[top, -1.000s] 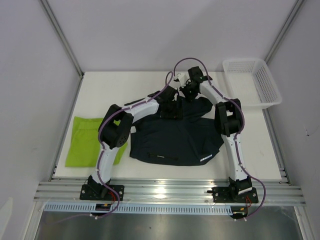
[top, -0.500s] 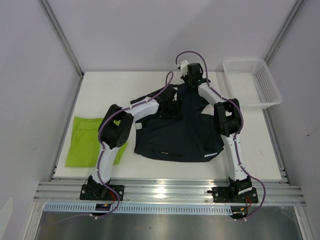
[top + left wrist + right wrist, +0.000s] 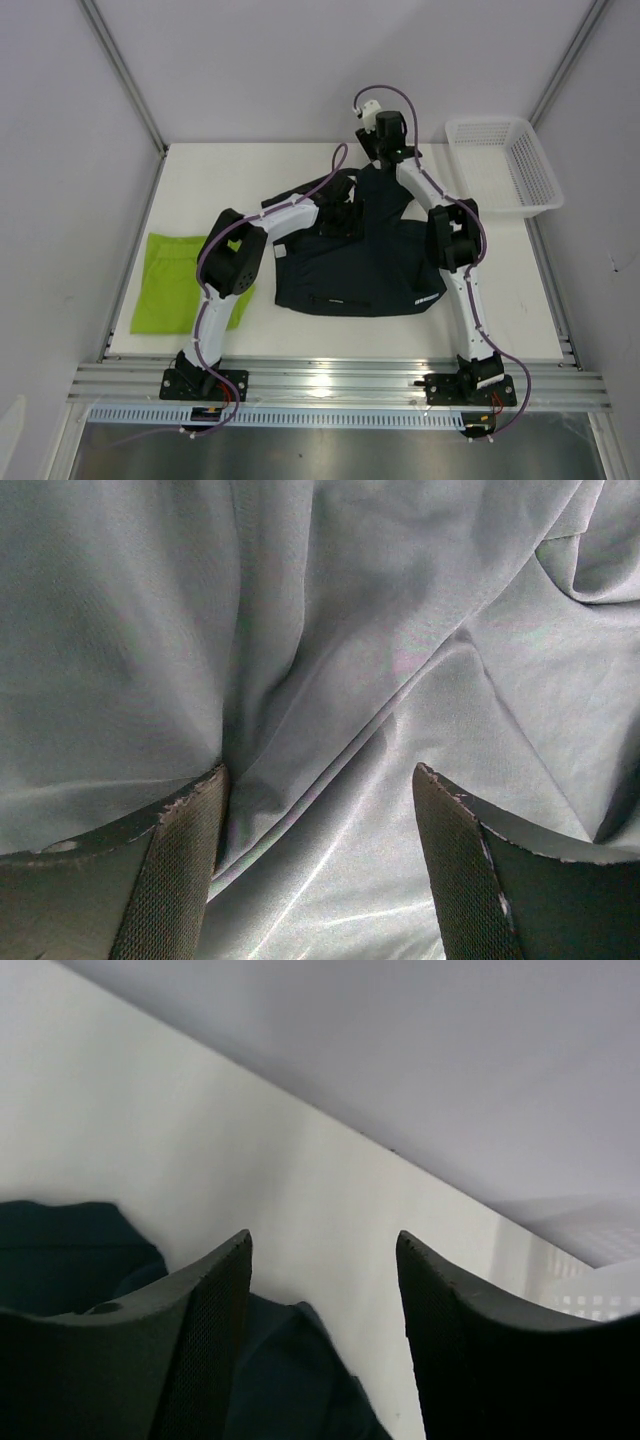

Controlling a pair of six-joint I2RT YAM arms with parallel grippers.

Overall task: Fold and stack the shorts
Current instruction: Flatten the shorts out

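Note:
The dark navy shorts [image 3: 360,265] lie spread in the middle of the table, their far edge reaching toward the back. In the left wrist view the navy shorts [image 3: 400,630] fill the frame in soft creases. My left gripper [image 3: 340,215] hovers low over their upper left part, open [image 3: 318,770], with fabric below and nothing pinched. My right gripper [image 3: 383,152] is at the shorts' far edge, open [image 3: 322,1234], empty between the fingers, with a corner of the navy shorts [image 3: 290,1360] lying under it. The lime green shorts [image 3: 185,285] lie flat at the table's left edge.
A white mesh basket [image 3: 500,160] stands at the back right corner of the table [image 3: 250,175]. The back wall [image 3: 450,1050] rises just beyond my right gripper. Metal frame posts run up both rear corners.
My right gripper carried the navy shorts' far edge toward the back, stretching the cloth flatter, then opened and let it go. The left gripper stayed in place, open.

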